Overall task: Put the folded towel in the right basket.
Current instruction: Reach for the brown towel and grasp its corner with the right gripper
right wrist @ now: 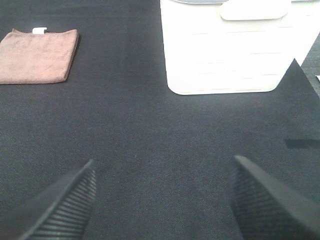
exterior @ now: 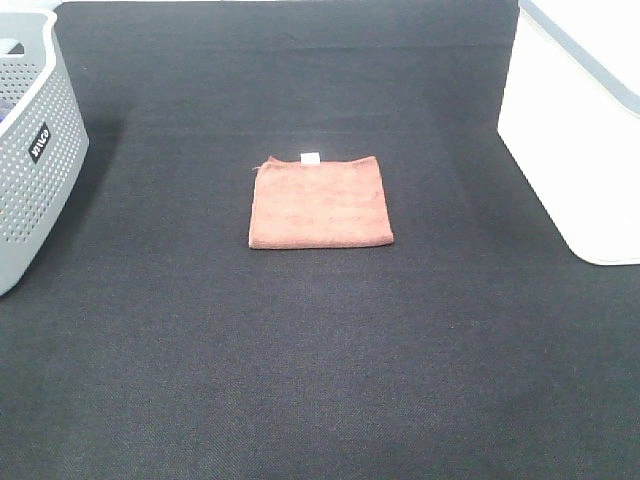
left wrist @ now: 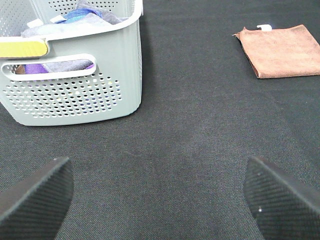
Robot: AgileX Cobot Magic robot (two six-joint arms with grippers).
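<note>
A folded reddish-brown towel (exterior: 320, 202) with a small white tag lies flat in the middle of the black table. It also shows in the left wrist view (left wrist: 281, 50) and the right wrist view (right wrist: 38, 55). The white right basket (exterior: 580, 120) stands at the right edge; the right wrist view shows its front wall (right wrist: 232, 50). Neither arm shows in the exterior high view. My left gripper (left wrist: 160, 200) is open and empty over bare table. My right gripper (right wrist: 162, 200) is open and empty, a good way short of both towel and basket.
A grey perforated basket (exterior: 30, 160) stands at the left edge; the left wrist view shows it (left wrist: 75, 90) holding several cloths. The black table cloth (exterior: 320, 380) covers the whole surface.
</note>
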